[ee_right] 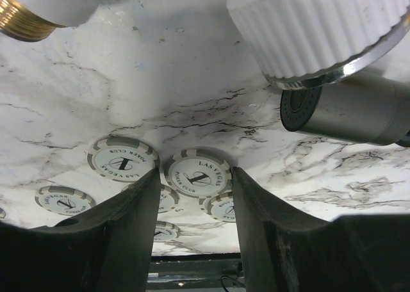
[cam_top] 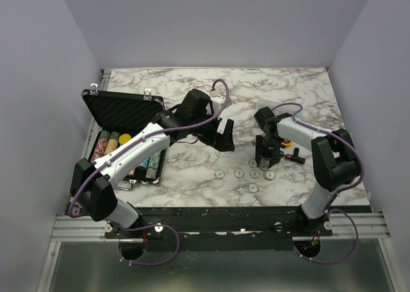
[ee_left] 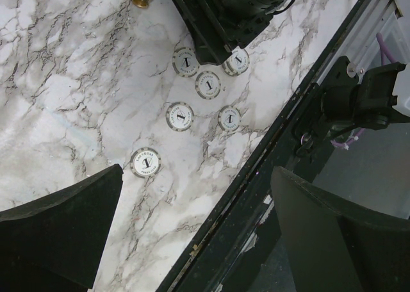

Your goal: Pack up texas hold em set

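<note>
The black hinged case (cam_top: 125, 113) lies open at the left with rows of coloured poker chips (cam_top: 109, 145) in its tray. Several small white round chips (cam_top: 254, 174) lie on the marble near the front edge. My right gripper (cam_top: 264, 161) points down at them; in the right wrist view it (ee_right: 195, 184) is open, its fingertips on the table either side of one white chip (ee_right: 198, 171). My left gripper (cam_top: 225, 138) hovers open and empty left of them. The left wrist view (ee_left: 195, 231) shows the white chips (ee_left: 180, 116) beyond its jaws. The red card box is out of view.
An orange ring (cam_top: 286, 142) with black tools (cam_top: 295, 156) lies behind my right arm. A white ribbed knob (ee_right: 314, 29), a grey cylinder (ee_right: 349, 116) and a brass fitting (ee_right: 19, 16) lie just beyond the chips. The table's front edge rail (ee_left: 269, 151) runs close by.
</note>
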`<state>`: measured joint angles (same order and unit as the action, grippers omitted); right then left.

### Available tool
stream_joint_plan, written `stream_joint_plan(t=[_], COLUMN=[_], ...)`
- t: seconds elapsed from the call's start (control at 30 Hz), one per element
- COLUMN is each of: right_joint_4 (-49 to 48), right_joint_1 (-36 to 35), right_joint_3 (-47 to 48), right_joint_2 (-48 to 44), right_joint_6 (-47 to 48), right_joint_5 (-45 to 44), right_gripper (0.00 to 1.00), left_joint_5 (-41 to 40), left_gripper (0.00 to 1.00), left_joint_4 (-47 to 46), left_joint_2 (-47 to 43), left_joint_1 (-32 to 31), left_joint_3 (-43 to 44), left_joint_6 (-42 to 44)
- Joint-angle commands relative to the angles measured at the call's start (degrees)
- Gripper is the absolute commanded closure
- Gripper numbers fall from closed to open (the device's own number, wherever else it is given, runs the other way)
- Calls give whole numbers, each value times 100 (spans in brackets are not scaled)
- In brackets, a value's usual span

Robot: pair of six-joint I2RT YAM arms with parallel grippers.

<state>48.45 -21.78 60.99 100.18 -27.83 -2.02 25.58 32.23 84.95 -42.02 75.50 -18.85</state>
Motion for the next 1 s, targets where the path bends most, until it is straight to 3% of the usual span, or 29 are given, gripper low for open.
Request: stream_joint_plan(t=[0.0, 0.4, 0.63, 0.97], right_joint_4=[-204, -302, -372, -591], right_joint_1=[-10, -10, -10, -240], right_joint_3=[-332, -364, -41, 581], right_joint_2=[283, 157, -276, -23], right_joint_6=[85, 22, -231, 682], right_joint_5=[-525, -554, -399, -160], right_gripper=[51, 52, 43, 40], left_joint_5=[-11, -18, -25, -17], left_gripper=[2, 2, 2, 1], left_joint_4=[-90, -91, -85, -90], left_joint_2=[-77, -83, -89, -72], left_joint_1=[-13, -18, -9, -14], left_joint_3=[-67, -72, -78, -75], left_joint_6=[92, 92, 92, 88])
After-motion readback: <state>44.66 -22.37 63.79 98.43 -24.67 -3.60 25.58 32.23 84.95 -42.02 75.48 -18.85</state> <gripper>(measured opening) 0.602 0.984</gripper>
